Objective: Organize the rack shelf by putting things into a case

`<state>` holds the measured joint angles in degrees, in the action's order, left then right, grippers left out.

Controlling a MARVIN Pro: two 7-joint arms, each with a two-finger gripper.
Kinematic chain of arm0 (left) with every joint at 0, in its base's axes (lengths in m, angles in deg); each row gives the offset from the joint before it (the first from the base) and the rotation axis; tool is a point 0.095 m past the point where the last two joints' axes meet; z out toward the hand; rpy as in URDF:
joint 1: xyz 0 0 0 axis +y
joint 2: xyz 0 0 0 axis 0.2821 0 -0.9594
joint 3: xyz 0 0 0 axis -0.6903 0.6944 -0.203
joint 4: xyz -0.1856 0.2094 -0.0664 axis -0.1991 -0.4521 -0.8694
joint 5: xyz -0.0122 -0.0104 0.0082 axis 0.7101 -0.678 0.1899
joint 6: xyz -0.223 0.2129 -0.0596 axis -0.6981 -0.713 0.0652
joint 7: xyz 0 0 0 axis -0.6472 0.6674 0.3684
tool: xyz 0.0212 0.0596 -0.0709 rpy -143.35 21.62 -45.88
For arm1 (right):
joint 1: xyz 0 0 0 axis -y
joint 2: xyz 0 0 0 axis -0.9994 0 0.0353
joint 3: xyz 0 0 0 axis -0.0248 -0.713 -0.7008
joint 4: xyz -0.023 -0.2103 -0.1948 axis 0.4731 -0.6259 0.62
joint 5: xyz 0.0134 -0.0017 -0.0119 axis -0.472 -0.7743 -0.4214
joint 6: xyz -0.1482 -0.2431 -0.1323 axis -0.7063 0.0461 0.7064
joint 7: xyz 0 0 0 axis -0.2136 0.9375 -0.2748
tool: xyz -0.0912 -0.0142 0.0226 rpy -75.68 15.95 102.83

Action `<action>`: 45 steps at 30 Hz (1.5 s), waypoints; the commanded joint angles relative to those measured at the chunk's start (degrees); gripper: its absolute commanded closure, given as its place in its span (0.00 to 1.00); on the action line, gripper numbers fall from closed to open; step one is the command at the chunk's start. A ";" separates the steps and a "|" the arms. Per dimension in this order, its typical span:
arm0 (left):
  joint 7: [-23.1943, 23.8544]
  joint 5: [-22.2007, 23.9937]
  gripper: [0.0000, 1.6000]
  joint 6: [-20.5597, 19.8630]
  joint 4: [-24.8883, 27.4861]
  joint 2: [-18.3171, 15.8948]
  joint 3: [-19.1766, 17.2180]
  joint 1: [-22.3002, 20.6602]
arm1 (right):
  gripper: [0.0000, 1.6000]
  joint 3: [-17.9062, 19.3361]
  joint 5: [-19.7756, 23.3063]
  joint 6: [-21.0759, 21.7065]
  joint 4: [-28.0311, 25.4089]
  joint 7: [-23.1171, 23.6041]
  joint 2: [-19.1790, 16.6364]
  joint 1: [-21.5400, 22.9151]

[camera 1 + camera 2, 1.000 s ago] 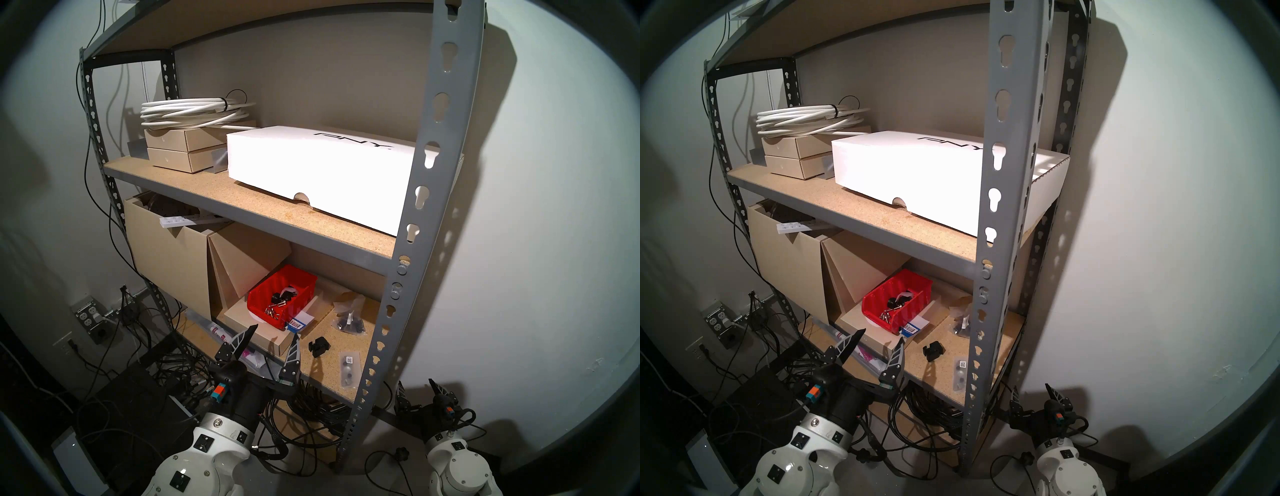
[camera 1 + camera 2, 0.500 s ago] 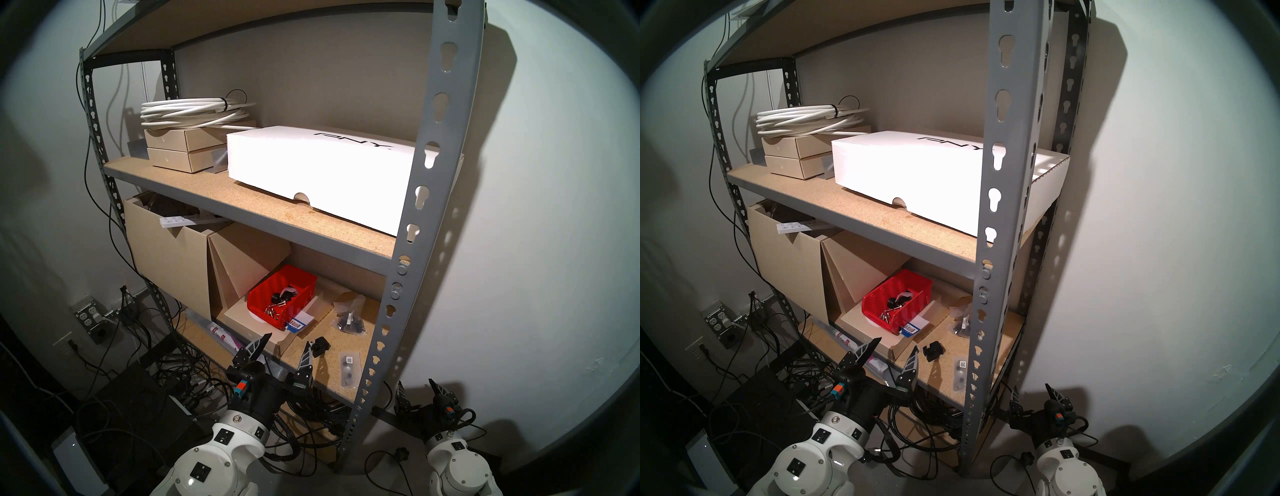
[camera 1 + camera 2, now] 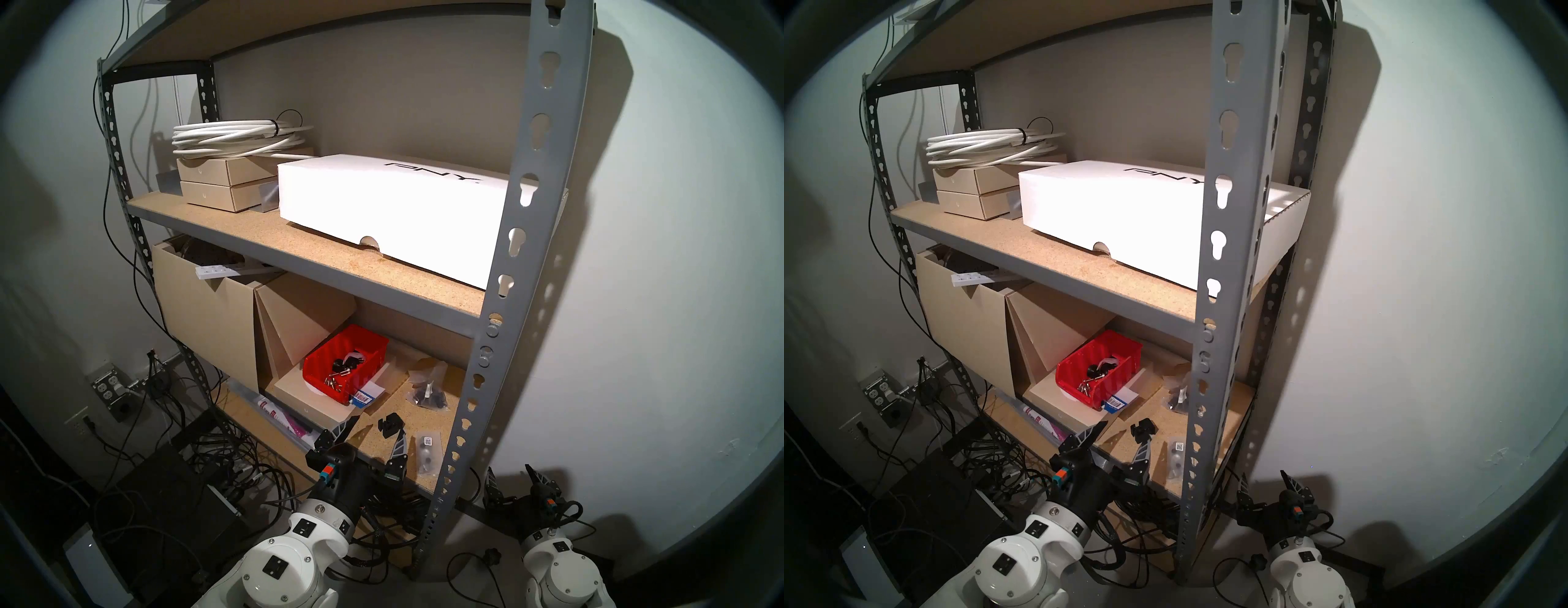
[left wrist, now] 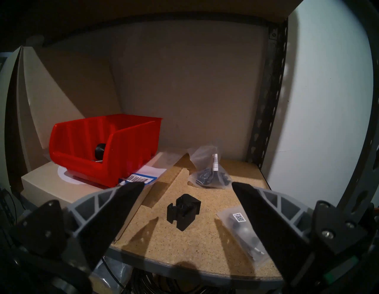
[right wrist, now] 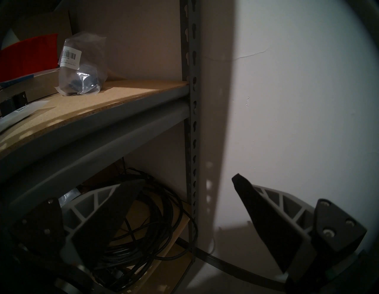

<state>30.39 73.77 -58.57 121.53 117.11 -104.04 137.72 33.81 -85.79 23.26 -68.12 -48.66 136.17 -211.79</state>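
Left pincer (image 3: 375, 429) spread wide, empty, white-jointed arm reaching toward twelve o'clock, slightly nose-down. Right pincer (image 3: 509, 475) likewise parted, empty, parked low at four o'clock, well apart.

- A grey steel upright (image 3: 1212, 382) is covering part of the clear plastic bag of black parts (image 3: 1176, 399) at the chipboard shelf's right edge.
- The flat clear packet's white label (image 3: 427, 440) is showing print too small to read.
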 commanded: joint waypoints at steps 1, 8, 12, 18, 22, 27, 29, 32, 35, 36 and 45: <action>-3.94 0.66 0.00 0.67 -1.17 -2.69 3.26 -4.83 | 0.00 0.00 0.01 -0.07 -0.94 0.00 0.00 0.03; -7.58 2.13 0.00 0.41 -3.42 -4.39 6.71 -8.06 | 0.00 0.00 0.01 -0.07 -0.94 0.00 0.00 0.03; -9.25 1.98 0.00 0.19 -4.00 -4.25 7.57 -8.96 | 0.00 0.00 0.01 -0.08 -0.94 0.00 0.00 0.03; -10.69 1.96 0.00 0.02 -5.13 -3.36 7.61 -9.99 | 0.00 0.00 0.01 -0.07 -0.95 0.00 0.00 0.03; -8.99 4.10 0.00 -0.43 -5.57 -3.96 6.61 -10.70 | 0.00 0.00 0.01 -0.07 -0.95 0.00 0.00 0.03; -8.03 4.39 0.00 -0.32 -6.59 -4.37 6.52 -11.61 | 0.00 0.00 0.01 -0.06 -0.96 0.00 0.00 0.02; -7.74 4.76 0.00 -0.43 -7.06 -4.07 6.48 -12.04 | 0.00 0.00 0.01 -0.06 -0.96 0.00 0.00 0.02; -6.96 5.73 0.00 -1.16 -7.81 -3.51 6.55 -12.93 | 0.00 0.00 0.01 -0.06 -0.96 0.00 0.00 0.02; -6.53 6.07 0.00 -1.48 -8.70 -3.08 6.78 -13.55 | 0.00 0.00 0.01 -0.06 -0.96 0.00 0.00 0.02; -6.70 5.97 0.00 -2.29 -8.81 -2.87 6.92 -13.75 | 0.00 0.00 0.01 -0.06 -0.96 0.00 0.00 0.02; -5.55 7.00 0.00 -3.69 -10.29 -1.98 7.46 -15.46 | 0.00 0.00 0.01 -0.07 -0.95 0.00 0.00 0.02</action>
<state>24.38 80.85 -62.19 111.54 113.80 -97.08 124.36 33.81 -85.79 23.26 -68.12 -48.66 136.17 -211.79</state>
